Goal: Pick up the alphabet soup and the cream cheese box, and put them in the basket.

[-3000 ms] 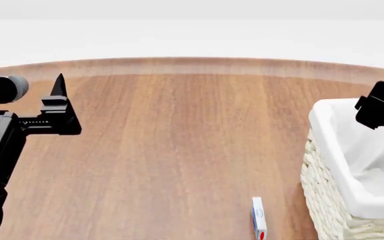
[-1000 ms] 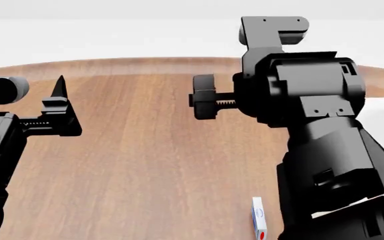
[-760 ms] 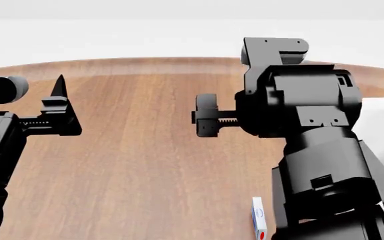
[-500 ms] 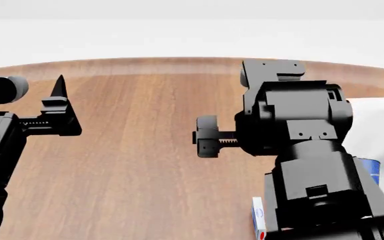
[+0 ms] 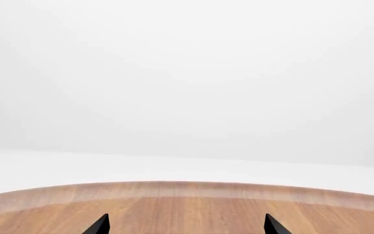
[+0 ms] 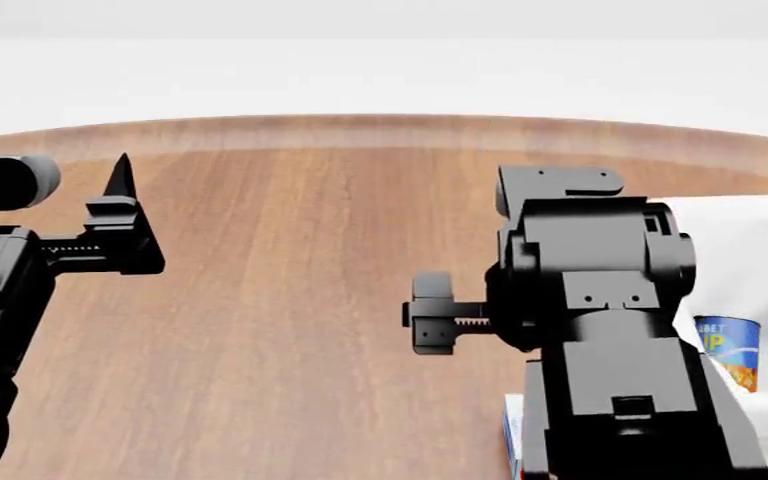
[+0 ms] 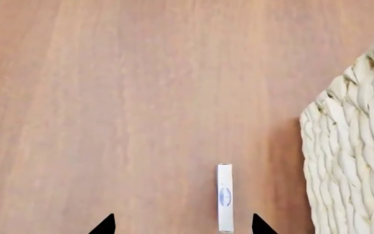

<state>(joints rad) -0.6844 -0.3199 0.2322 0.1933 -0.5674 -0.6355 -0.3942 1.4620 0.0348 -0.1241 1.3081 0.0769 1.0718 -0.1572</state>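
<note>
At the far left of the head view the left gripper [image 6: 124,225] hangs idle over the brown wood-grain worktop [image 6: 277,300], well apart from everything; its own wrist view shows two black fingertips set wide with nothing between them. Further right, the right gripper [image 7: 181,225] looks straight down at the worktop, its fingers [image 7: 103,225] spread wide and empty, so this arm is plainly the nearer one. The cream cheese box [image 7: 225,197], a thin white carton with a blue oval mark, stands on its narrow edge close to the right-hand fingertip rather than centred in the gap, its long axis running straight away from the fingers, parallel to the wall of the cream-white woven wicker basket [image 7: 349,161] beside it. My judgement: the fingers need a small sideways shift toward the basket before descending. The alphabet soup [image 6: 728,345], a small blue-labelled can, sits inside the basket against the white liner. Compared with three seconds ago, the right arm has swung from over the basket to above the box.
</note>
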